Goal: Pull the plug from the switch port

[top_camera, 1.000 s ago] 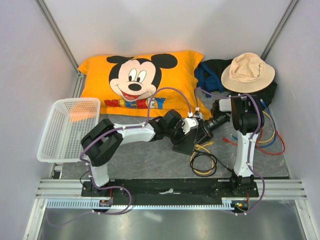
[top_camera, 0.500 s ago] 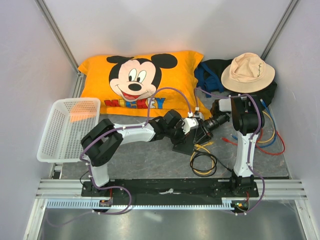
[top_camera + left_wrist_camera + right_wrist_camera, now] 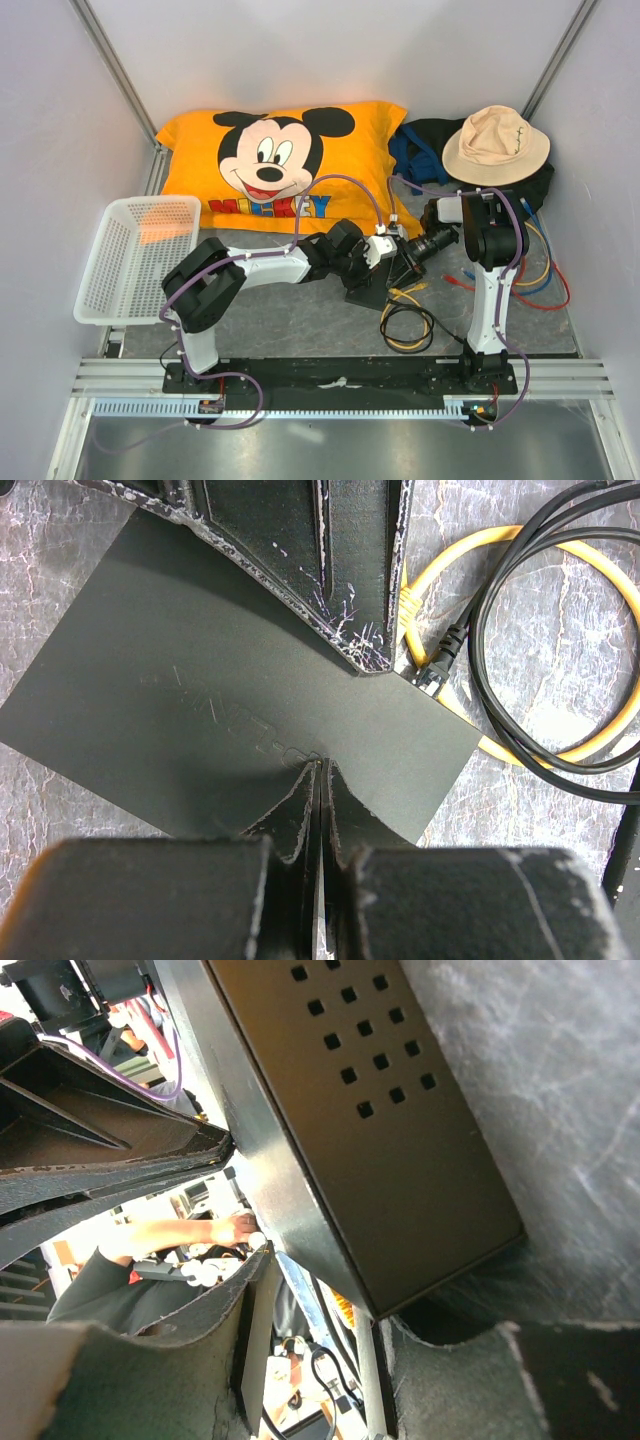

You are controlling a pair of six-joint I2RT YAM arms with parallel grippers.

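The switch [image 3: 362,290] is a flat matte-black box lying on the grey mat between the arms. My left gripper [image 3: 368,272] is shut and empty, its tips [image 3: 322,765] resting on the switch's top face [image 3: 200,680]. My right gripper [image 3: 405,262] is at the switch's right end, jaws apart [image 3: 320,1295] beside the vented side [image 3: 400,1140]. A yellow plug [image 3: 410,610] and a black plug [image 3: 437,665] sit at the switch's narrow edge, next to the right gripper's scratched finger [image 3: 340,570]. Whether that finger touches a plug is hidden.
A yellow cable [image 3: 470,548] and a black cable [image 3: 480,630] coil right of the switch [image 3: 405,320]. Red, blue and yellow cables [image 3: 545,280] lie at the far right. A Mickey pillow [image 3: 280,160], a tan hat [image 3: 495,142] and a white basket [image 3: 135,255] surround the area.
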